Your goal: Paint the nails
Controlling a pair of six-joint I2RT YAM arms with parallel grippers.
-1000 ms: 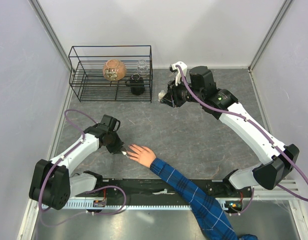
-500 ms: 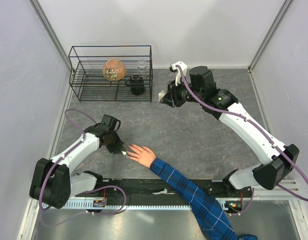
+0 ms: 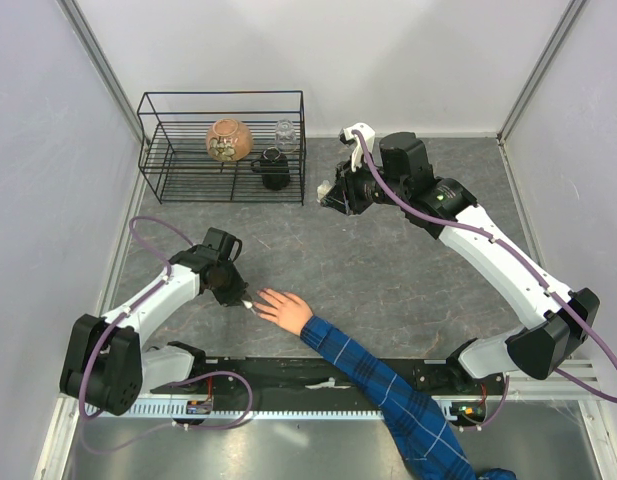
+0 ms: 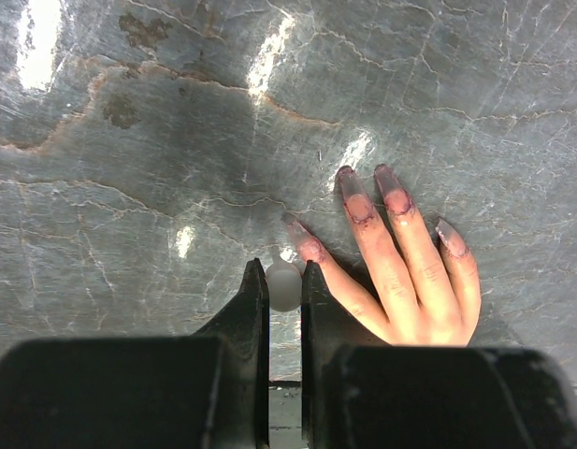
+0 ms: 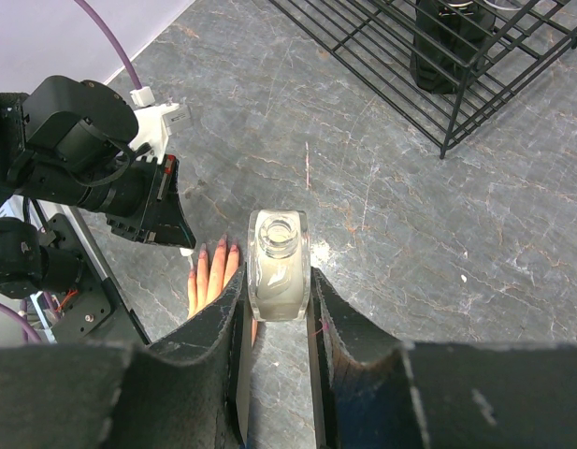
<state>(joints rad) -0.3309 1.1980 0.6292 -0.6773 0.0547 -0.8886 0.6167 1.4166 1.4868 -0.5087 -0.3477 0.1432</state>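
Grey stone table (image 3: 388, 270): hand (image 3: 284, 309) is laid flat by the near edge, nails (image 4: 355, 187) smeared dark. White brush cap (image 4: 284, 288) is pinched tight by left gripper (image 4: 284, 277) beside the nearest nail. Open clear bottle (image 5: 279, 245) is clamped by right gripper (image 5: 278, 281). Skin could be smeared if the brush drifts.

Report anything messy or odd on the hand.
The nails look messy. The dark polish is patchy and smeared past their edges onto the surrounding skin, worst on the middle two. Nothing else stands out.
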